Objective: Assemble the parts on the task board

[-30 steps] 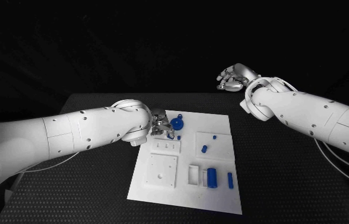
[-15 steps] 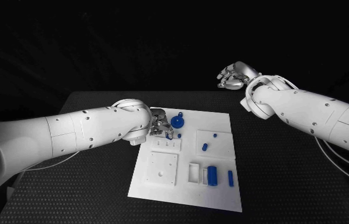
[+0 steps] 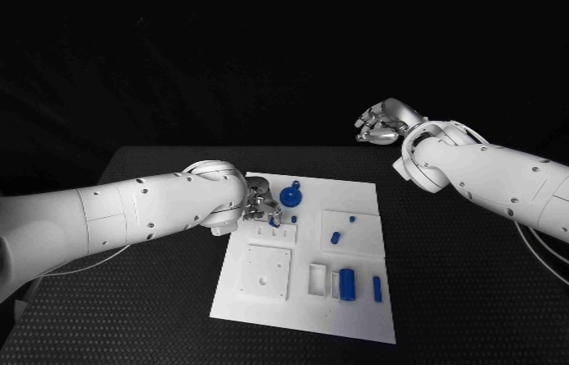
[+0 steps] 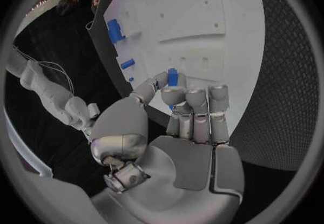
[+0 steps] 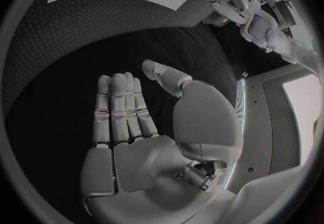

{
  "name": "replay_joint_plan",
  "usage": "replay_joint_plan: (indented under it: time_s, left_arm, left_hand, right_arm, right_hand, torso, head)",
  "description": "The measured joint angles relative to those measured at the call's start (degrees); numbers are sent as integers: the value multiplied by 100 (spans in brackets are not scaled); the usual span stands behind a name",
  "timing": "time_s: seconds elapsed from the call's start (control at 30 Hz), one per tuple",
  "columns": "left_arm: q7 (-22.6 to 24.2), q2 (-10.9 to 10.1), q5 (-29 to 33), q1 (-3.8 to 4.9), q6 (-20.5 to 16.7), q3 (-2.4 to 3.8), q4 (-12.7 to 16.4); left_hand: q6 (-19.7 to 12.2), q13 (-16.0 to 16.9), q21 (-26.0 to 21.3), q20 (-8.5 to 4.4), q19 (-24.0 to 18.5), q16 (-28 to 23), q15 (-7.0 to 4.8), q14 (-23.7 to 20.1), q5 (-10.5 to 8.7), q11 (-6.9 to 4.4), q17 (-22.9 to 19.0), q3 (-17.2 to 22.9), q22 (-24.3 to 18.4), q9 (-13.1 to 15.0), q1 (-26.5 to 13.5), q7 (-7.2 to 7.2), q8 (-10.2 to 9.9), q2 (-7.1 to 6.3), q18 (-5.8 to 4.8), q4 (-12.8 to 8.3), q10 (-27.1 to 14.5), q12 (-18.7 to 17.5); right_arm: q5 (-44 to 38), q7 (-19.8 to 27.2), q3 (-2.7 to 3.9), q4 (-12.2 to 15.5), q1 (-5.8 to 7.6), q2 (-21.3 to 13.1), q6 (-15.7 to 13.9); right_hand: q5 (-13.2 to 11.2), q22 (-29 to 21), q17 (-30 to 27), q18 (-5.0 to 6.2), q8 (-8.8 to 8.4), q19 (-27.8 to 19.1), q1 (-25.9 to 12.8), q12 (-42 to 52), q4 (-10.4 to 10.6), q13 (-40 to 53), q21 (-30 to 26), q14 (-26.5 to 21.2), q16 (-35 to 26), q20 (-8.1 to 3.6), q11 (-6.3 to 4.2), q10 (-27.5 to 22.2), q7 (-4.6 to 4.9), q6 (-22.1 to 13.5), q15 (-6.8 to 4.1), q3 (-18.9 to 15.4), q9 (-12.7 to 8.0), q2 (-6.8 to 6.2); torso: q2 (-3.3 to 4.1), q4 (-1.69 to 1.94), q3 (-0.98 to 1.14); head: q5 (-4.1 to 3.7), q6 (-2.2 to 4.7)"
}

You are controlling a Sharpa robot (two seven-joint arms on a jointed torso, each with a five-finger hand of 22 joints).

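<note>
The left hand (image 4: 182,127) is all brushed silver metal with rounded segmented fingers, and it pinches a small blue peg (image 4: 172,76) between the thumb and a fingertip, the rest of the fingers curled in side by side. In the head view that hand (image 3: 263,205) sits low over the far left part of the task board (image 3: 356,320), a flat matte white plate lying on the black table (image 3: 142,316), which has a fine dimpled, mesh-like texture.

On the board right next to the hand there's a round blue wheel-shaped part (image 3: 292,196) with a little knob on top. Further toward the middle a short blue lozenge piece (image 3: 335,237) lies on a raised white square panel. Nearer the robot, a chunky blue cylinder (image 3: 346,284) and a thin blue bar (image 3: 377,288) lie side by side, next to a white rectangular frame. A square white block (image 3: 265,270) with a hole in it sits on the board's left side.

The right hand (image 3: 381,124) is held up off the table, well away from the board, holding nothing. In its wrist view the fingers (image 5: 120,110) are straight and pressed flat together, thumb angled off to one side.
</note>
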Motion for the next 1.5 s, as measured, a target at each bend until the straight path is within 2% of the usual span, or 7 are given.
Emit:
replay_joint_plan:
  time_s: [0.23,0.33,0.63,0.77,1.33,1.4,1.5]
  left_arm:
    - [-16,-1,5,-47,62,-1,-22]
    - [-22,-2,5,-48,85,-1,-28]
    - [-31,4,5,-65,146,0,-42]
    - [-32,3,3,-73,186,0,-44]
    - [-34,13,-350,-130,208,0,-37]
    - [-34,13,-390,-130,206,0,-37]
    - [-33,13,-437,-132,204,0,-37]
  left_hand:
    - [0,19,23,0,0,23,18,19,-1,0,11,1,28,54,-106,0,0,106,0,0,0,44]
    - [0,30,23,2,23,67,18,19,-217,-1,15,59,56,83,-131,0,0,123,0,-58,1,82]
    - [0,35,22,-9,32,67,19,20,-239,-11,14,104,73,203,-289,0,0,152,-1,-86,11,105]
    - [0,35,22,-21,82,67,19,20,-388,-14,14,185,83,209,-371,0,0,176,0,-88,14,105]
    - [0,34,22,-21,81,67,21,21,-526,-20,13,427,92,208,-489,0,33,136,0,-88,19,127]
    - [0,34,22,-21,81,94,29,28,-722,-20,13,437,102,209,-489,0,33,136,0,-88,19,127]
    - [0,34,22,-21,81,94,29,28,-858,-20,13,474,104,209,-489,0,33,136,55,-69,20,149]
  right_arm:
    - [1,3,0,-16,-1,2,20]
    - [2,4,0,-24,-1,3,28]
    - [3,9,0,-34,-1,22,46]
    - [3,11,0,-34,-2,23,52]
    - [5,19,0,-18,-4,21,61]
    - [6,20,0,-17,-5,21,61]
    - [8,22,0,-16,-8,23,62]
  right_hand:
    - [76,-1,-25,0,0,0,0,0,0,-25,0,-7,23,0,0,-1,-1,1,8,0,-5,0]
    - [104,0,-31,0,0,0,0,0,0,-32,-25,-7,23,0,0,-1,-1,1,8,0,-7,0]
    - [104,-1,-44,0,0,0,0,0,-16,-44,-34,-7,23,0,-2,-4,14,-14,8,-16,-7,0]
    - [104,-1,-47,0,0,0,0,0,-16,-50,-34,-21,23,0,-7,-14,5,-24,-6,-16,-12,0]
    - [187,-1,-75,0,0,-21,0,0,-16,-77,-34,-44,44,21,-1,-24,4,-25,5,-16,-17,0]
    - [187,-1,-76,0,0,-21,0,0,-16,-79,-34,-44,44,21,4,-20,3,-24,5,-16,-18,0]
    - [210,-1,-87,0,0,-21,-18,0,1,-85,-34,-44,65,21,16,-8,3,-24,5,-33,-23,17]
  torso:
    - [0,-3,0]
    - [0,-3,-1]
    - [0,-4,-1]
    - [0,-4,-3]
    - [-1,-1,-7]
    - [-1,-2,-7]
    - [-1,-3,-7]
  head:
    - [5,-25]
    - [5,-32]
    - [18,-46]
    - [19,-51]
    - [18,-55]
    - [16,-58]
    - [16,-63]
